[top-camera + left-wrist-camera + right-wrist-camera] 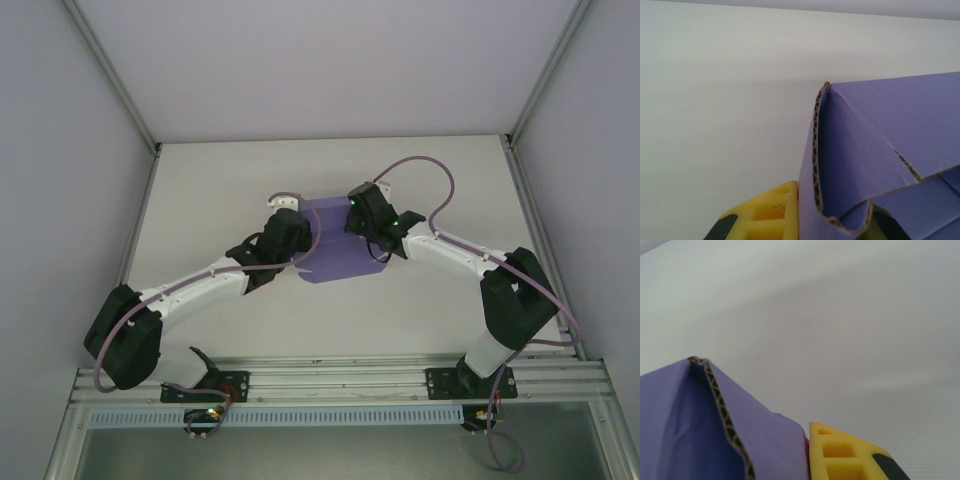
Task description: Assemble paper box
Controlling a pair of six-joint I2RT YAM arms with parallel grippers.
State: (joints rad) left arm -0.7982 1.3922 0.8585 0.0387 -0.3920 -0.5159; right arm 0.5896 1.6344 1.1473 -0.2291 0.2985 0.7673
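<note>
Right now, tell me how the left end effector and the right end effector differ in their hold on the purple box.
The left end effector clamps the paper box at its left edge; the right end effector clamps it at the far right corner. In the left wrist view the yellow finger sits left of the card; in the right wrist view the yellow finger sits right of it. Both are shut on the card's corrugated edge.

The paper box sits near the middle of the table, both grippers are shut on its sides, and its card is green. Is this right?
One detail is wrong: the card is purple, not green. The top external view shows the purple paper box near the middle of the table, with the left gripper and the right gripper shut on its sides.
</note>
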